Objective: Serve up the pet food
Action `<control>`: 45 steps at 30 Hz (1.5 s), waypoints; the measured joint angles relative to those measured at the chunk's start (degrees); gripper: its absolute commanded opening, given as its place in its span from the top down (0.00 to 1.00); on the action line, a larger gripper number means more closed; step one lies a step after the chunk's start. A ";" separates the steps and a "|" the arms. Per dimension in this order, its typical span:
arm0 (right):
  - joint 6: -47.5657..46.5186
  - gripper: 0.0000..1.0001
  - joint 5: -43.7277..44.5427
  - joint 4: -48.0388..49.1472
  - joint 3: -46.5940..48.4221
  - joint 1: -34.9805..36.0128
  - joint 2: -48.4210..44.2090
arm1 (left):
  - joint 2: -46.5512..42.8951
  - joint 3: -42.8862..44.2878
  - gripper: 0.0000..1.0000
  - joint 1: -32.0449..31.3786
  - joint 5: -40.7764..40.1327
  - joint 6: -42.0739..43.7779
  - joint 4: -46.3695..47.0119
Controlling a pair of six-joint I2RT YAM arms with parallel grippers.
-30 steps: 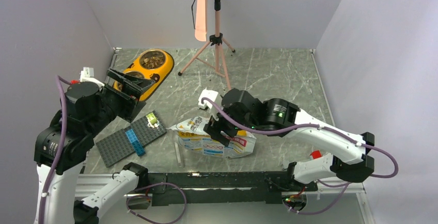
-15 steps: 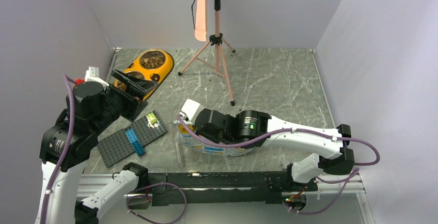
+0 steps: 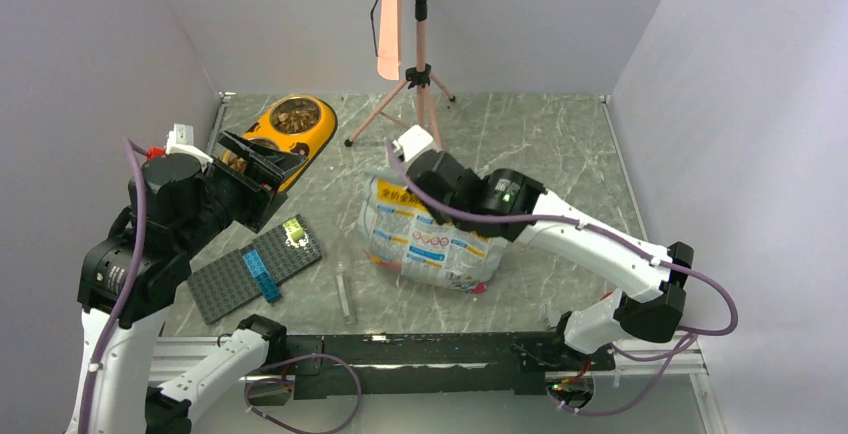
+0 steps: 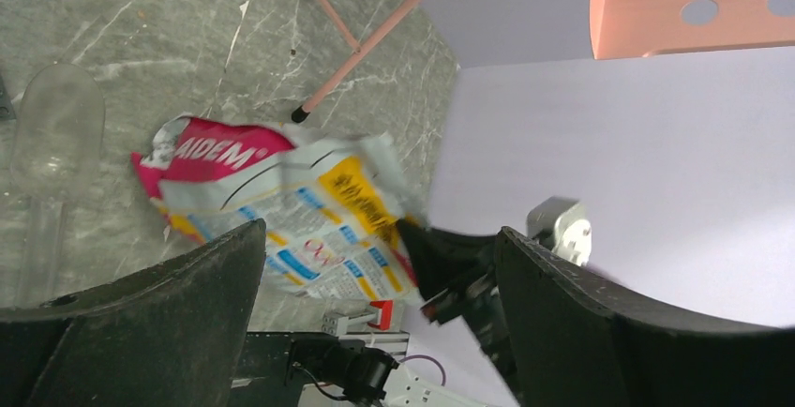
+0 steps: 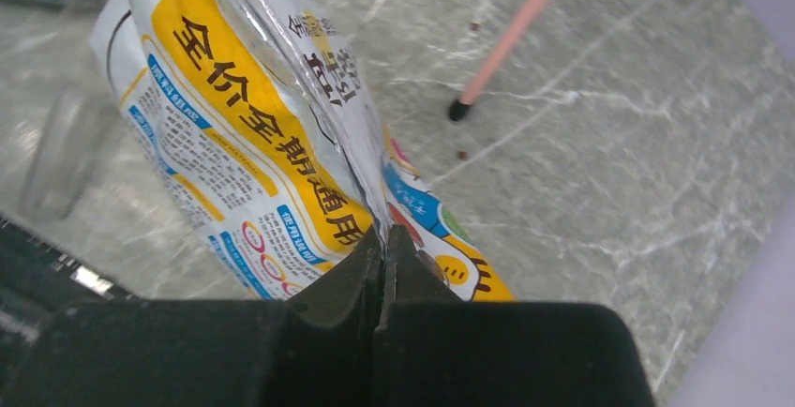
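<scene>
Brown pet food (image 3: 295, 114) fills the steel bowls of the yellow double dish (image 3: 318, 139) at the back left. The printed bag (image 3: 430, 239) stands tilted mid-table, its top edge pinched in my right gripper (image 3: 398, 186). The right wrist view shows that gripper (image 5: 384, 238) shut on a thin fold of the bag (image 5: 216, 144). My left gripper (image 3: 255, 159) hovers open by the dish, holding nothing. In the left wrist view its gripper (image 4: 375, 238) frames the bag (image 4: 281, 210) from a distance.
A clear plastic scoop (image 3: 343, 289) lies left of the bag, and shows as the scoop (image 5: 56, 158) in the right wrist view. A grey brick baseplate (image 3: 250, 274) sits front left. A pink tripod (image 3: 420, 84) stands at the back; its foot (image 5: 457, 110) is near the bag.
My right gripper has shut on the bag's top edge and pulled it up and back from lying flat. The left arm has barely shifted.
</scene>
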 measured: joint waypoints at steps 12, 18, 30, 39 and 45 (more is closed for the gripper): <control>-4.74 1.00 0.46 -8.33 4.63 -20.68 0.02 | 0.46 0.07 0.06 0.02 2.51 1.14 1.29; -5.57 1.00 2.25 -10.56 5.79 -24.79 1.46 | 2.08 0.81 0.06 0.28 4.35 2.91 1.68; -4.44 1.00 0.13 -13.97 10.21 -25.77 5.22 | 3.41 2.60 0.06 3.30 7.52 5.92 1.68; -5.33 1.00 -10.49 -12.52 5.77 -25.83 -0.74 | 3.56 1.95 0.06 3.98 9.33 5.68 3.13; -4.20 1.00 -12.63 -12.07 5.66 -25.57 -0.52 | 3.52 0.11 0.07 4.02 10.56 4.92 3.82</control>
